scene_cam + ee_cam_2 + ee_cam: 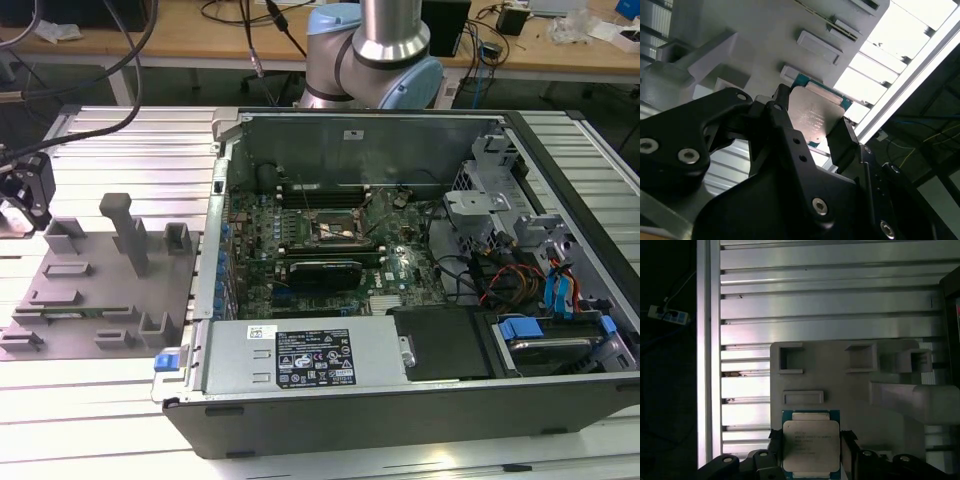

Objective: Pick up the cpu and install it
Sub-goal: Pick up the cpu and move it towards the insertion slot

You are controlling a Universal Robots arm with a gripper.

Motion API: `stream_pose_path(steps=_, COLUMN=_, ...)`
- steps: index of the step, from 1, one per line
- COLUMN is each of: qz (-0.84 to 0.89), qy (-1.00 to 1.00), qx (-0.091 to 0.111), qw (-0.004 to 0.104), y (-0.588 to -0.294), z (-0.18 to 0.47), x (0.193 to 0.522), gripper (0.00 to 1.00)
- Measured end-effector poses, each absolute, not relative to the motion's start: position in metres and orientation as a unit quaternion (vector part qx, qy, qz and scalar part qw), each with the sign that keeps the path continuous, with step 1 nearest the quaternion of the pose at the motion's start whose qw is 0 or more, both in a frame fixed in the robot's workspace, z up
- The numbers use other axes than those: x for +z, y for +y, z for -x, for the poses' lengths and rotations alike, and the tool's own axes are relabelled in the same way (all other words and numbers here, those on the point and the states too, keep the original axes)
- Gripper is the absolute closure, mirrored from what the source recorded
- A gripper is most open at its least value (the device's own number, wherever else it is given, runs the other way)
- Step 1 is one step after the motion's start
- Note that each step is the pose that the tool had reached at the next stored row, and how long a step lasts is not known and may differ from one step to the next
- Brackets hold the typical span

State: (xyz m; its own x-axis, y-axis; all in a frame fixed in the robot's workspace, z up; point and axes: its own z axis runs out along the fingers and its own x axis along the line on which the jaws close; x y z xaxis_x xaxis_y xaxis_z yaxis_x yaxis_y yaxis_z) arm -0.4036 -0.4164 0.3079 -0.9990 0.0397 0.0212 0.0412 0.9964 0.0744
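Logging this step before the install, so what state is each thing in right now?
gripper: shut on the cpu.
cpu: clamped by its edges, metal top showing, over the gray tray.
computer case: side open, motherboard exposed.
socket: uncovered; frame position unclear.

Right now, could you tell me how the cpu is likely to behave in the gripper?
The cpu looks flat and rigid, so it probably won't flex. With only its thin edges pinched by the gripper, it may slip or tilt. Being small, it is likely light.
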Motion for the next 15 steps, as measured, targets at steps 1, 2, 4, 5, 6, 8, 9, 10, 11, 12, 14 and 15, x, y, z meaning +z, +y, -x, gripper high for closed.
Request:
stream_pose_path(steps=1, qz=0.020, qy=-0.999, qx=-0.037, qw=0.010, y=-0.416, z=0.403, x=0.309, gripper=0.45)
stream_pose_path(steps=2, qz=0.020, qy=-0.999, qx=-0.037, qw=0.010, y=-0.416, z=0.403, x=0.310, gripper=0.45)
stream_pose_path(steps=4, qz=0.020, qy=-0.999, qx=-0.037, qw=0.010, y=-0.416, z=0.403, x=0.312, gripper=0.45)
stream_pose_path(steps=5, qz=0.020, qy=-0.999, qx=-0.037, qw=0.010, y=-0.416, z=0.402, x=0.314, gripper=0.45)
stream_pose_path(steps=6, qz=0.020, qy=-0.999, qx=-0.037, qw=0.010, y=-0.416, z=0.402, x=0.315, gripper=0.45)
stream_pose_path(steps=8, qz=0.020, qy=-0.999, qx=-0.037, qw=0.010, y=-0.416, z=0.402, x=0.317, gripper=0.45)
stream_pose_path(steps=9, qz=0.020, qy=-0.999, qx=-0.037, qw=0.010, y=-0.416, z=0.402, x=0.318, gripper=0.45)
stream_pose_path(steps=10, qz=0.020, qy=-0.999, qx=-0.037, qw=0.010, y=-0.416, z=0.401, x=0.319, gripper=0.45)
stream_pose_path(steps=11, qz=0.020, qy=-0.999, qx=-0.037, qw=0.010, y=-0.416, z=0.401, x=0.321, gripper=0.45)
stream_pose_path(steps=12, qz=0.020, qy=-0.999, qx=-0.037, qw=0.010, y=-0.416, z=0.401, x=0.322, gripper=0.45)
stream_pose_path(steps=14, qz=0.020, qy=-0.999, qx=-0.037, qw=0.010, y=-0.416, z=0.401, x=0.323, gripper=0.45)
stream_pose_path(steps=15, qz=0.020, qy=-0.999, qx=-0.037, qw=0.010, y=-0.416, z=0.401, x=0.324, gripper=0.45)
